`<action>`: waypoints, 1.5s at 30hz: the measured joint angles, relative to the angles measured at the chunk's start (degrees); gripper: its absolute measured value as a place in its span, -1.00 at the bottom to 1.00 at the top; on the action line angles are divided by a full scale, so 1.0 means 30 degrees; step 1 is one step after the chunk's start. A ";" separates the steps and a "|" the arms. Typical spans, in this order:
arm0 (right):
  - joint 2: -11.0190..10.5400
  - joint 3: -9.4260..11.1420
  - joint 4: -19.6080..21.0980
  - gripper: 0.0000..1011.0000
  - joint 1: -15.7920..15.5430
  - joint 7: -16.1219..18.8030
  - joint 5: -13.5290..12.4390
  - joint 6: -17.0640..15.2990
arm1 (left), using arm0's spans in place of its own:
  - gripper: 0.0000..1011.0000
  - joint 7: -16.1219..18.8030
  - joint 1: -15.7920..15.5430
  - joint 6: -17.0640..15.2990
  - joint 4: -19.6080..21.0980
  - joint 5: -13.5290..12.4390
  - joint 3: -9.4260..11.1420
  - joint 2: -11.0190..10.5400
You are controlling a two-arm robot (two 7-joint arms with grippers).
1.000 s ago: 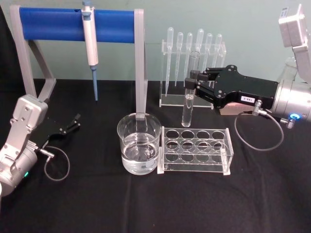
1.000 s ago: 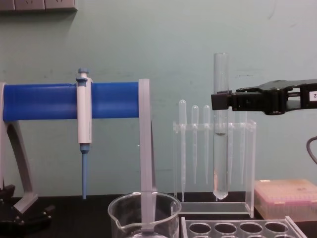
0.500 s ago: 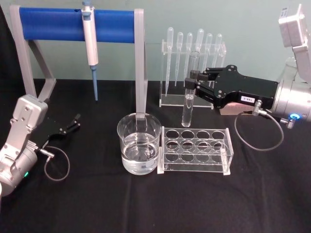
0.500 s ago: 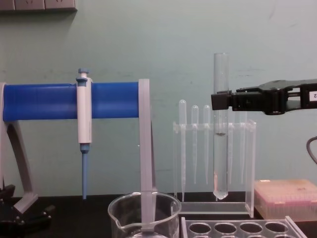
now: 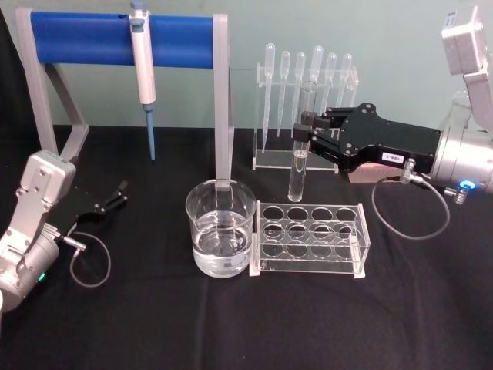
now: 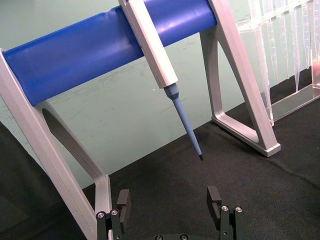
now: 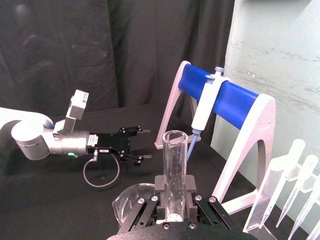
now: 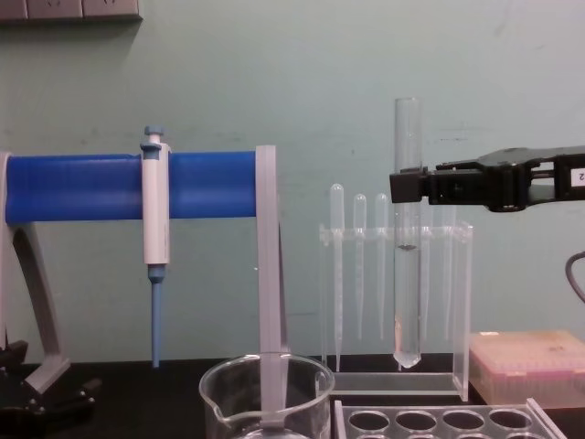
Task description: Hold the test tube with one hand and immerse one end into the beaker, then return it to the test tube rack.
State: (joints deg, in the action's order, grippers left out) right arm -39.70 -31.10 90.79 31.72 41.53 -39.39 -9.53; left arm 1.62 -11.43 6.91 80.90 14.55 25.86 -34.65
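The right gripper [image 5: 306, 129] reaches in from the right and is closed on the test tube [image 5: 296, 171], pinching it on the upper half and holding it upright in the air, open rim up and round end down. In the head view the tube's round end hangs just beyond the far edge of the test tube rack [image 5: 362, 233], in line with the second column of holes from the left, in front of the pipettes [image 5: 306, 69]; in the chest view it is clear of the rack's top and about level with the rim of the beaker [image 5: 190, 222]. The beaker stands on the table [image 5: 231, 331] touching or just beside the rack's left end, part filled with clear liquid. The left gripper [image 5: 115, 193] lies parked on the table well to the left, its fingers apart and holding nothing. The step in hand looks like the carry between rack and beaker. Faint specks inside the lower tube may be droplets, but I cannot tell whether the dip is done. If it is not, the next move calls for a shift left and nearer until the tube is over the beaker's mouth, with the round end kept above the rim, then a straight descent into the liquid, keeping clear of the grey post of the blue stand [image 5: 223, 100] just behind the beaker. If the dip is done, the tube needs centring over a rack hole before lowering.
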 joint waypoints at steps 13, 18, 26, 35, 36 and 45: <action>0.0001 0.0000 -0.0001 -0.54 0.0000 0.0000 0.0000 0.0000 | 0.98 0.0000 0.0001 -0.0001 0.0000 -0.0001 0.0000 0.0000; 0.0001 0.0000 0.0001 -0.54 0.0000 0.0000 0.0000 0.0000 | 0.98 0.0000 0.0000 0.0000 0.0000 -0.0002 0.0000 0.0000; 0.0001 0.0000 0.0000 -0.54 0.0000 0.0000 0.0000 -0.0001 | 0.98 0.0000 0.0000 0.0000 0.0000 -0.0002 0.0000 0.0000; 0.0001 0.0000 0.0001 -0.54 0.0001 0.0001 -0.0001 0.0000 | 0.98 0.0000 0.0000 -0.0001 0.0000 -0.0001 0.0000 0.0000; 0.0001 0.0000 0.0001 -0.54 0.0000 0.0000 0.0000 0.0000 | 0.98 0.0000 0.0000 0.0000 0.0001 -0.0001 -0.0001 0.0000; 0.0001 0.0000 0.0002 -0.54 0.0000 0.0000 0.0000 0.0000 | 0.98 0.0000 0.0000 0.0000 0.0000 -0.0001 0.0000 0.0000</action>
State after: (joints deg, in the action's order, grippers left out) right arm -39.70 -31.10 90.79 31.72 41.53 -39.39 -9.53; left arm 1.62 -11.43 6.91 80.90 14.55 25.86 -34.65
